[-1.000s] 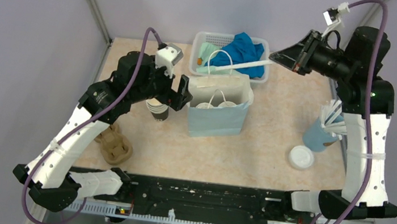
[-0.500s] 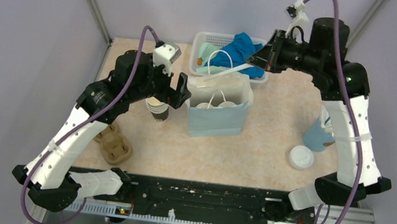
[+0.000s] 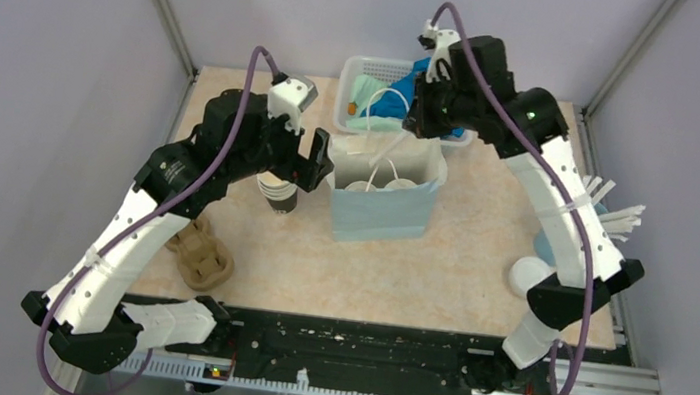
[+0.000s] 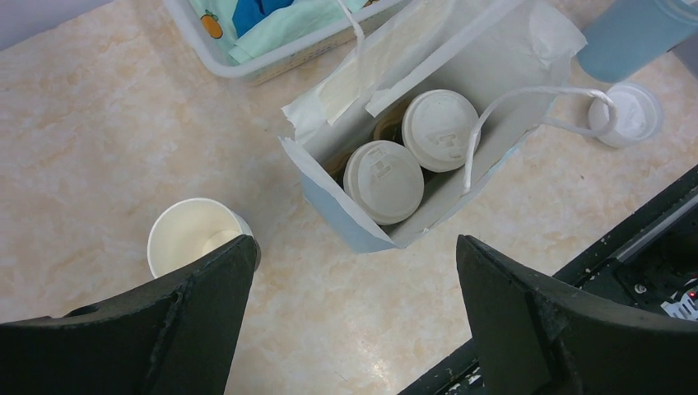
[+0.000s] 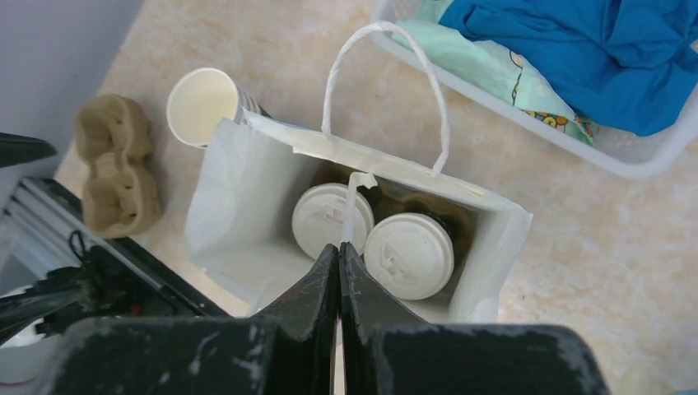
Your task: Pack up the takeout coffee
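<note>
Light blue paper bag [image 3: 382, 212] stands upright mid-table, mouth open. Two lidded cups [image 4: 383, 181] [image 4: 438, 129] sit side by side inside it on something brown, lids on. A stack of open paper cups has no lid and stands on the table just left of the bag. Loose lid [image 4: 630, 113] lies on the table right of the bag, near the blue cup [image 4: 634, 33] of sticks. Left gripper [image 3: 315, 161] hovers at the bag's left edge with jaws spread wide, nothing between them. Right gripper [image 5: 339, 251] is above the bag mouth, fingers pressed together and pinching a thin white stick [image 5: 351, 210] that points down over the two lids; can't tell if its tip touches a lid. Pulp tray [image 3: 203, 255] sits near-left, apart from the bag. White basket [image 3: 352, 82] with blue cloth [image 5: 576, 49] is just behind the bag at the far edge.
</note>
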{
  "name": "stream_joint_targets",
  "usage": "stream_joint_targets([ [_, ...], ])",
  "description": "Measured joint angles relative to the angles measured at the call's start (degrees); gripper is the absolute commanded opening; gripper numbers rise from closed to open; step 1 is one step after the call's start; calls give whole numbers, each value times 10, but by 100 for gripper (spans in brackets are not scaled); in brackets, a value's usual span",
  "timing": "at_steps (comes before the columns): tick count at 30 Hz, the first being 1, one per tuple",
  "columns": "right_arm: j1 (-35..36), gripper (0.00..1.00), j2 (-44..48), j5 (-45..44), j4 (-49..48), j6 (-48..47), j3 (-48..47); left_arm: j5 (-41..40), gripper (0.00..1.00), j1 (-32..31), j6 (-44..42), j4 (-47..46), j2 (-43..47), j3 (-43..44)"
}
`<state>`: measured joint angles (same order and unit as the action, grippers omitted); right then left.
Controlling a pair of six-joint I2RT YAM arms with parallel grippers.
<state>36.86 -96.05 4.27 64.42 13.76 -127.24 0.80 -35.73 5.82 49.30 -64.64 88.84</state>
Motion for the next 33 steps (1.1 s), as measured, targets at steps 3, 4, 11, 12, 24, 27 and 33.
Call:
stream_joint_targets([
  [3, 30, 0, -26, -46, 7, -23, -4, -12, 97, 0, 0, 7, 0, 0],
  [4, 36, 0, -35, -58, 8, -30, -4, -16, 97, 0, 0, 9, 0, 0],
  [11, 46, 7, -78, -105, 16, -65, -3, -37, 97, 0, -2, 19, 0, 0],
  [12, 46, 12, -84, -108, 16, -68, -3, -39, 97, 0, -2, 20, 0, 0],
  [24, 40, 70, -97, -184, 51, -24, -50, -36, 98, 0, -5, 22, 0, 3],
  [27, -2, 70, 8, -203, 44, 13, 37, -27, 98, 0, -9, 21, 0, 3],
  [33, -268, 68, 255, -219, 15, 73, 290, -6, 98, 0, -13, 10, 8, -8],
])
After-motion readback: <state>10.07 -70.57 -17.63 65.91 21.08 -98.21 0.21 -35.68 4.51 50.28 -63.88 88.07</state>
